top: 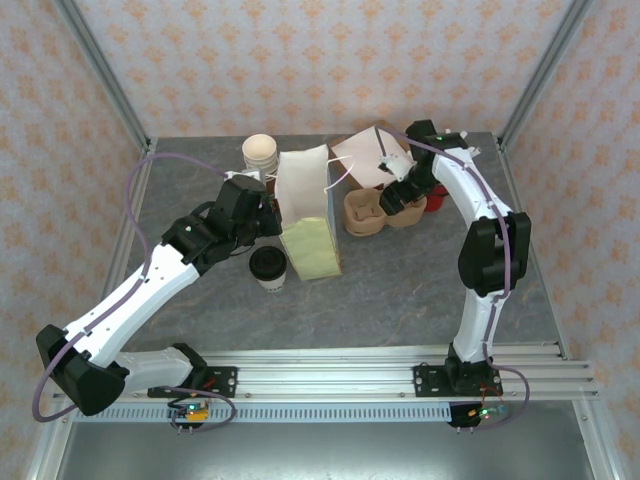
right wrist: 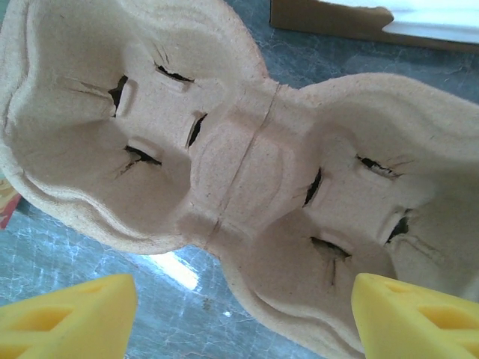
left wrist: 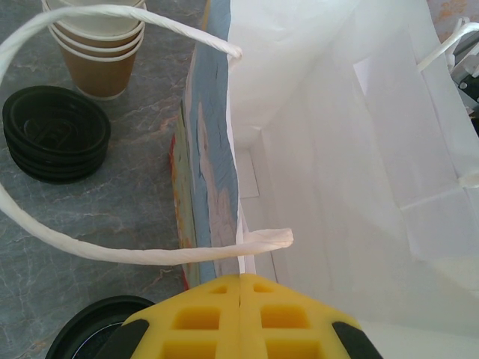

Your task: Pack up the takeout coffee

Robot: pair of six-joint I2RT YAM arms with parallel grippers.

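1. Bag [left wrist: 359, 149] — paper, matt, white and lightly creased inside; its handle [left wrist: 112, 250] is twisted paper cord.
2. Carrier [right wrist: 239, 164] — moulded pulp, tan, rough and fibrous, matt.
3. Table [right wrist: 179, 299]: grey marbled top, smooth, with a soft sheen.
4. Lids [left wrist: 54, 134]: black plastic, slightly glossy.
5. Cups [left wrist: 101, 52]: paper, matt and smooth.
6. Coffee [top: 268, 268]: pale paper cup under a black plastic lid.
7. Fingers [right wrist: 67, 318]: yellow plastic, matt, smooth.
8. Rails [top: 330, 375]: bare metal, dull silver.
9. Walls [top: 300, 60]: patterned paper, matt.

The bag [top: 300, 190] was white inside. The coffee cup [top: 268, 268] was black on top. The cup tray [right wrist: 224, 164] was light brown.
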